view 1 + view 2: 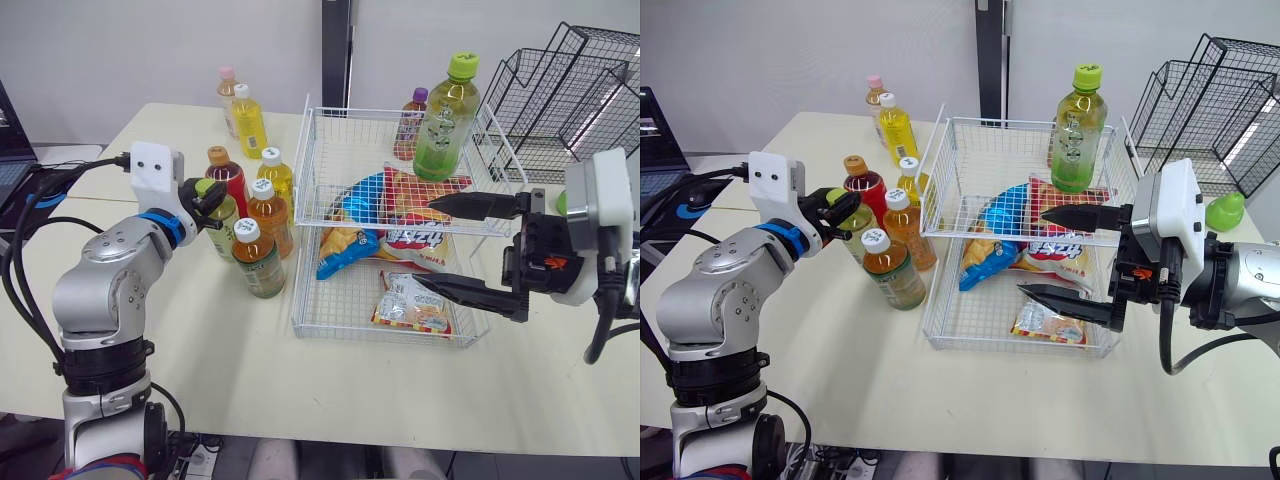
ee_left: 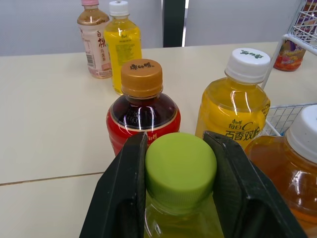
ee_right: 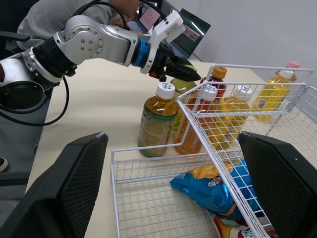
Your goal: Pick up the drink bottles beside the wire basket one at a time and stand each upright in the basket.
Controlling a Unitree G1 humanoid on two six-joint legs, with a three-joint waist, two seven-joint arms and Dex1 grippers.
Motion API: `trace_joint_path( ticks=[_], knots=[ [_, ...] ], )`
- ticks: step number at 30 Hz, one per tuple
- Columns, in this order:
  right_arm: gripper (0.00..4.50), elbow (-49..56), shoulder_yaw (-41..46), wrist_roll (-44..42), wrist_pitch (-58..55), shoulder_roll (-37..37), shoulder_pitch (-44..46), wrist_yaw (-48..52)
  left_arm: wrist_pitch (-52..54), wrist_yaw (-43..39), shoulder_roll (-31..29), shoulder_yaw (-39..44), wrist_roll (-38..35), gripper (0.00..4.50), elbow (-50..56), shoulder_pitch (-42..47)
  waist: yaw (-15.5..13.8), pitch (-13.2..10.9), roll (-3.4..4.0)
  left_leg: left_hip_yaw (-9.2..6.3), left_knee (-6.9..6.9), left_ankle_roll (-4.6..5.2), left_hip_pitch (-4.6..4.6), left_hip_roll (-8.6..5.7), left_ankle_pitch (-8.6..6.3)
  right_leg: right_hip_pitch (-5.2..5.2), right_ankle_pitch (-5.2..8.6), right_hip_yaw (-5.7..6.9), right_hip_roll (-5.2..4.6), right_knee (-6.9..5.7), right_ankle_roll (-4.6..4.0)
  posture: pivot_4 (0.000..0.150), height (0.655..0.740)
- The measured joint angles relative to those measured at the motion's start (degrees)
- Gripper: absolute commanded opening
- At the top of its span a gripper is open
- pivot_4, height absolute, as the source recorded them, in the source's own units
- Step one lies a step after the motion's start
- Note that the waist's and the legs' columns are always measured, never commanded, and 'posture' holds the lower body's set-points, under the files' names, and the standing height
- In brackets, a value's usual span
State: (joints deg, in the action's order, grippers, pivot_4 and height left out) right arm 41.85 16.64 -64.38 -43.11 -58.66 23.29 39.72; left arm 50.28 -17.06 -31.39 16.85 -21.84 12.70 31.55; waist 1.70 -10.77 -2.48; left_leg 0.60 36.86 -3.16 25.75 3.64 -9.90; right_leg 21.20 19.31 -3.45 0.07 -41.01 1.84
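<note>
the left gripper (image 1: 210,196) pinches the lime cap of the green-capped bottle (image 2: 181,171), which stands in the cluster just beside the wire basket (image 1: 927,300). holding by the cap alone, the bottle may swing or slip on lifting, and it could topple the red-label bottle (image 2: 143,106) or the amber bottle (image 2: 292,158) close against it. snack bags (image 1: 400,215) leave an uneven floor for standing it. the right gripper (image 1: 1032,252) hangs spread wide over the basket. the bottle's base is hidden, so contact with the table is unclear.
</note>
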Motion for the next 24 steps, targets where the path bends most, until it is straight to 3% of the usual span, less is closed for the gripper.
trace_joint_path(
  ticks=[5,12,17,24],
  knots=[
    [4.50,0.0,0.1,0.2,0.0,0.0,0.0,0.0,0.8,-0.9,-1.4,0.8,-1.3,1.37,0.0,-0.1,0.0,0.0,-0.02,0.00,-0.03,0.00,0.03,0.01,0.00,0.05,0.00,-0.01,0.00,0.03,0.00,0.150,0.7347],
    [4.50,0.0,0.3,2.6,0.1,0.0,-0.9,-1.1,7.5,-9.8,-14.0,3.4,-7.9,1.37,-0.6,3.9,0.1,-0.2,-0.31,-0.02,-0.12,-0.02,0.14,0.04,0.01,0.20,0.01,0.06,0.03,0.07,0.00,0.150,0.7347],
    [4.50,-0.9,0.1,6.5,0.3,0.5,-2.2,-1.7,7.1,-19.9,-24.5,1.8,-10.0,1.37,-10.0,19.8,-0.3,-0.3,-0.37,-0.01,-0.13,0.00,0.16,-0.07,0.00,0.13,0.02,0.13,-0.08,0.20,0.01,0.150,0.7347],
    [4.50,-1.1,1.6,9.6,0.7,1.0,-5.2,-2.1,6.8,-28.6,-25.3,-8.5,-8.9,1.37,-27.7,42.5,-0.5,-0.3,-0.44,-0.14,-0.12,-0.01,0.29,0.01,0.01,0.20,0.07,0.30,0.09,0.21,0.10,0.150,0.7347]
  ],
)
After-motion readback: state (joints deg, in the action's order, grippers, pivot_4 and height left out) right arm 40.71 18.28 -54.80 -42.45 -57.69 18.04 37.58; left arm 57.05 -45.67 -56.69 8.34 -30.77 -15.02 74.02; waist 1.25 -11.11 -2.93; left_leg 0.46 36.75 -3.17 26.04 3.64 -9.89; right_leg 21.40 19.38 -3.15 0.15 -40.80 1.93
